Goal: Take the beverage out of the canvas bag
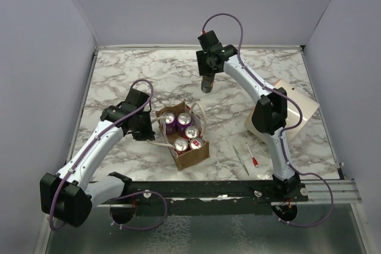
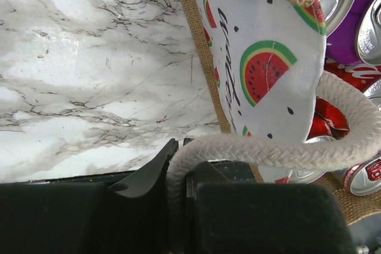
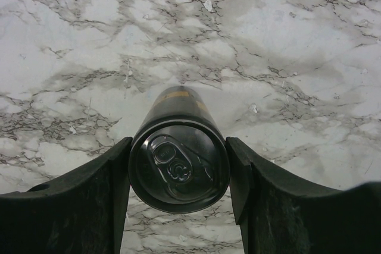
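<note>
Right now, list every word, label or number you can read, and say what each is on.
"wate...", roughly, in black script on the bag's outer side beside the watermelons; its end is hidden.
Red can: white lettering, too little shows to read.
Black can: gold mark on its side, blurred.
Cans in the bag, top view: too small to read.

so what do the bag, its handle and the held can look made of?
Canvas bag: coarse tan woven fabric, jute-like, with a smooth printed white panel. Handle: braided white rope, probably cotton. Can: dark glossy metal, likely aluminium; pull-tab top.
</note>
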`<state>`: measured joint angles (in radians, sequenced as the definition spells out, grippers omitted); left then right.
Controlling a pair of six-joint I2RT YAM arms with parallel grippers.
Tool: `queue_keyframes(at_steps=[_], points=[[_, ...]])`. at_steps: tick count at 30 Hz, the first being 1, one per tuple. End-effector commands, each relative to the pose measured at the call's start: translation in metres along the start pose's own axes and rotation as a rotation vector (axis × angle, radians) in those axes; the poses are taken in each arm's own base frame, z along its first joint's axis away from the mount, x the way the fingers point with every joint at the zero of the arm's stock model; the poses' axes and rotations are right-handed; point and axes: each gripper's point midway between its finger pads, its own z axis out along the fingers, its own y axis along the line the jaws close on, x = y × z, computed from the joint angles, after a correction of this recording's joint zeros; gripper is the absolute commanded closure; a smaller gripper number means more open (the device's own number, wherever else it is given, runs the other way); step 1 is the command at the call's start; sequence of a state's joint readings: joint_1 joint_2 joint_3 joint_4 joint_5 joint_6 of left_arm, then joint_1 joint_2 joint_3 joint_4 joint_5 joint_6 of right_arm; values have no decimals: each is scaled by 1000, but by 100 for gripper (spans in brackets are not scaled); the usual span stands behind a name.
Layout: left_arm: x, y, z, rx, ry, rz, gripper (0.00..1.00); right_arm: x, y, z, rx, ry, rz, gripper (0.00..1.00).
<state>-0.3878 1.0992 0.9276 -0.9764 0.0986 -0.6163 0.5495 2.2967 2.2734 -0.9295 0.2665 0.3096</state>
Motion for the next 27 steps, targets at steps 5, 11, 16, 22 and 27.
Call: queue_keyframes(at_steps=[5, 11, 16, 22, 27], points=[[-10, -4, -10, 17, -60, 10, 100, -35, 5, -21, -52, -102, 12, 24], [-11, -6, -16, 33, -76, 4, 100, -43, 4, -42, -68, -116, 5, 15], [-10, -11, -19, 62, -85, -7, 100, -35, 13, -68, -145, -80, -19, 15], [-4, -17, -19, 118, -85, -31, 100, -5, 18, -106, -201, -39, -58, 15], [-1, -22, -19, 160, -88, -49, 100, 27, 18, -138, -264, -6, -38, 15]])
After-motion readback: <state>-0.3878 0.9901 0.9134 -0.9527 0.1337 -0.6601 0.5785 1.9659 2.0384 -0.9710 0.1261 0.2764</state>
